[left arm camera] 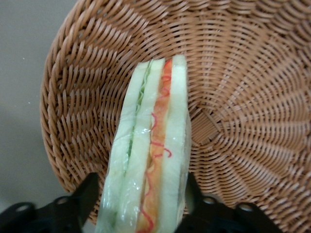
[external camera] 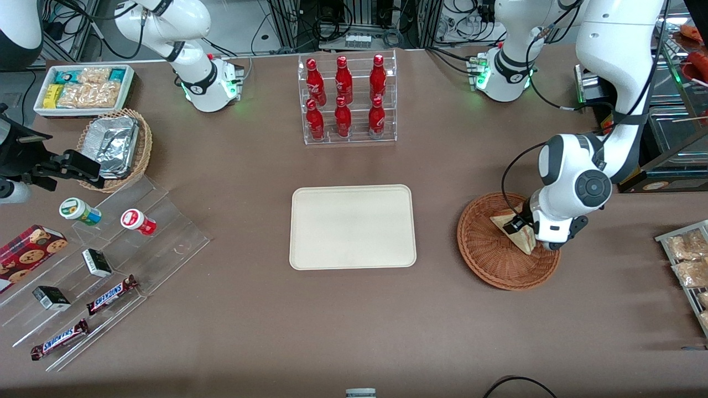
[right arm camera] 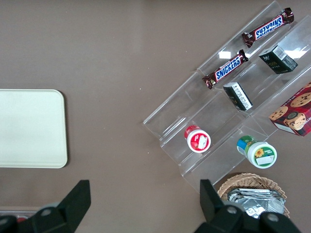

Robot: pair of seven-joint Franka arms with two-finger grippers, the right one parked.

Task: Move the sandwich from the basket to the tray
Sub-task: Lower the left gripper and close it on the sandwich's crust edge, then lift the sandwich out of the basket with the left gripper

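Sandwich [left arm camera: 148, 160] first: it sits between my two fingers [left arm camera: 85, 196], one black pad pressed against each bread face, so my jaws are clamped on it. My gripper [external camera: 522, 225] is down inside the basket [external camera: 487, 251], over the part of it nearest the working arm's end of the table. The wedge stands on edge, its cut side toward my wrist camera, showing green leaf in one layer and orange-red filling with thin red strands in the next, all under clear wrap. From the front camera the pale bread pokes out on either side of my hand, tilted, with its lower corner close to the weave; I cannot tell whether it touches the basket floor or hangs just above it.

The basket is round, reddish-brown wicker, and holds nothing but this sandwich. It rests on the brown table [external camera: 354, 331], beside the tray [external camera: 352, 226] and a little apart from it. The tray is cream, flat and bare, lying near the table's middle, nearer the front camera than the clear rack of red bottles [external camera: 345, 99].
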